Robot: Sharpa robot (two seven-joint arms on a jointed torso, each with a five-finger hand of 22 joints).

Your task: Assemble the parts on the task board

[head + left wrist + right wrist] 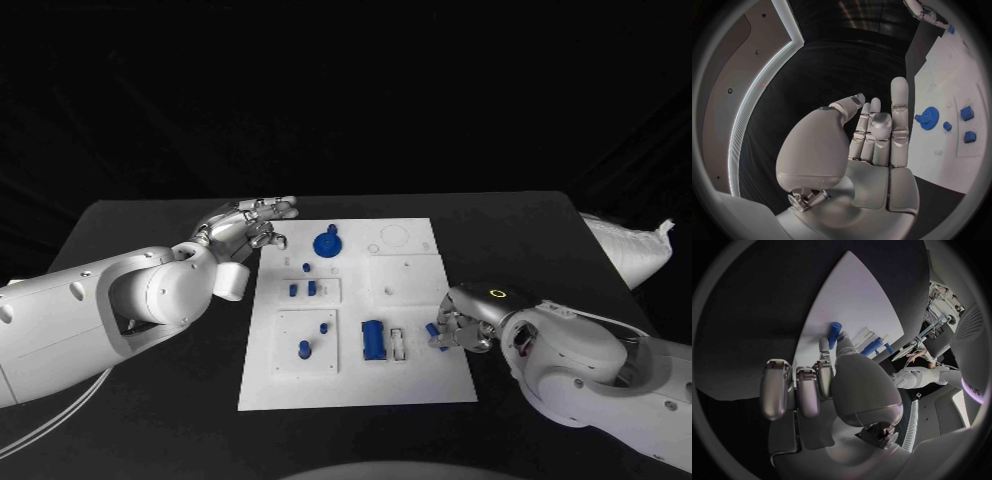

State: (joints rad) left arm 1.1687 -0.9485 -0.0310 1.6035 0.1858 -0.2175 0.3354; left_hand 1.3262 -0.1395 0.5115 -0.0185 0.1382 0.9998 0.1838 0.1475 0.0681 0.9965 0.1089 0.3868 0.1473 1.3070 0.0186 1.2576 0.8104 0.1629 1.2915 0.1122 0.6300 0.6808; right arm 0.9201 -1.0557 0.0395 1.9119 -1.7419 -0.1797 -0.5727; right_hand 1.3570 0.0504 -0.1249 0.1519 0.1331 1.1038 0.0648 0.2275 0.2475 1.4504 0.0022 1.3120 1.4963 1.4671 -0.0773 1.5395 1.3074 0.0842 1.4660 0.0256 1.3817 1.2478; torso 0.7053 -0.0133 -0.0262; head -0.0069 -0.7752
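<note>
Two hands are seen in the head view, one at each long side of the task board (356,385), which lies lengthwise in the middle of the frame on the black table (144,225). The left hand (248,224) is held at the board's upper left corner, over the dark table just beside the white edge, its fingers partly curled and nothing gripped. The right hand (459,325) is placed at the board's right edge, low in the frame, and a small blue peg (431,329) is pinched at its fingertips. A blue gear (327,243) is set near the top of the board, and a blue block (374,339) stands lower down, left of the peg. Bare table is left open along the board's bottom edge.

In the left wrist view, the left hand (873,135) is shown with fingers apart and nothing held; the gear (928,119) lies on the white plate at the right of the frame.

In the right wrist view, the peg (834,335) is gripped at a slant at the fingertips of the right hand (826,385), against the board's white surface (854,300).
</note>
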